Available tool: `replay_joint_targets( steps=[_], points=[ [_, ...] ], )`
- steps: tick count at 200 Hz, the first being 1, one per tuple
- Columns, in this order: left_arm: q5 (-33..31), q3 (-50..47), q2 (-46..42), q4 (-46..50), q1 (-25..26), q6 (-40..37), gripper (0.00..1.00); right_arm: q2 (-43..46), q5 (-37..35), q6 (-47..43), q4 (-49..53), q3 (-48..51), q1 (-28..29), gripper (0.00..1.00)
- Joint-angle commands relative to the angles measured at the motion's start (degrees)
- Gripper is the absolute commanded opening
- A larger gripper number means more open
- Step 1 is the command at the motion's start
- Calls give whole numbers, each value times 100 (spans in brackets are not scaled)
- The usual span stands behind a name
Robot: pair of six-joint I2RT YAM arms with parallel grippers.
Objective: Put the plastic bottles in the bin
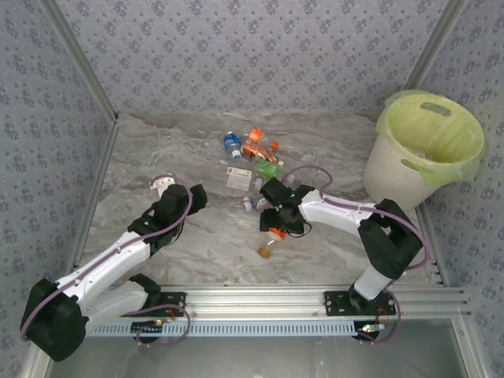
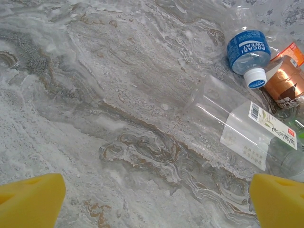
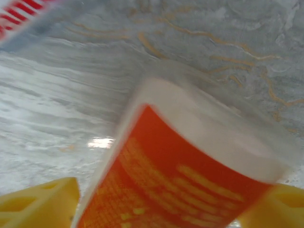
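Our right gripper (image 3: 161, 204) sits over an orange-labelled bottle (image 3: 180, 175), with its yellow fingertips (image 3: 38, 202) on either side of the bottle's body. The close view is blurred, so we cannot tell whether the pads press the bottle or merely bracket it. From above, we see that bottle (image 1: 270, 242) just at the gripper's near side, around the middle of the marble table (image 1: 157, 150).

Our left gripper (image 2: 154, 202) is spread wide, with bare marble between its fingers and nothing in its grasp. A clear bottle with a white label (image 2: 247, 135) lies ahead to its right. Past that, a blue-labelled bottle (image 2: 248, 50) lies just beside a copper-coloured one (image 2: 285, 83).

The other plastic bottles (image 1: 256, 157) are clustered just beyond the right gripper. The bin (image 1: 394, 177), lined in lime green, stands at the far right corner, well apart from both grippers.
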State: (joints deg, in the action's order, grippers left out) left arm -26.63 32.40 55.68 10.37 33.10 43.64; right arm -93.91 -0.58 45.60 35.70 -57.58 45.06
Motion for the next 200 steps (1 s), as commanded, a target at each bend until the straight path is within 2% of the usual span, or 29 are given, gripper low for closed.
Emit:
replay_joint_targets(
  steps=[1, 67, 93, 163, 200],
  points=[
    [0, -34, -79, -38, -38, 79, 99, -34, -491, -39, 332, 134, 8, 77],
    [96, 95, 139, -70, -58, 130, 100, -123, -747, 34, 11, 455, -14, 78],
    [183, 149, 264, -112, -67, 153, 99, -161, -872, -205, -328, 635, -28, 76],
    [314, 267, 488, -144, -67, 119, 99, -78, -909, -1348, -708, 770, -199, 69],
    [318, 271, 539, -158, -71, 136, 99, 104, -919, -1457, -778, 819, -232, 58]
  ],
)
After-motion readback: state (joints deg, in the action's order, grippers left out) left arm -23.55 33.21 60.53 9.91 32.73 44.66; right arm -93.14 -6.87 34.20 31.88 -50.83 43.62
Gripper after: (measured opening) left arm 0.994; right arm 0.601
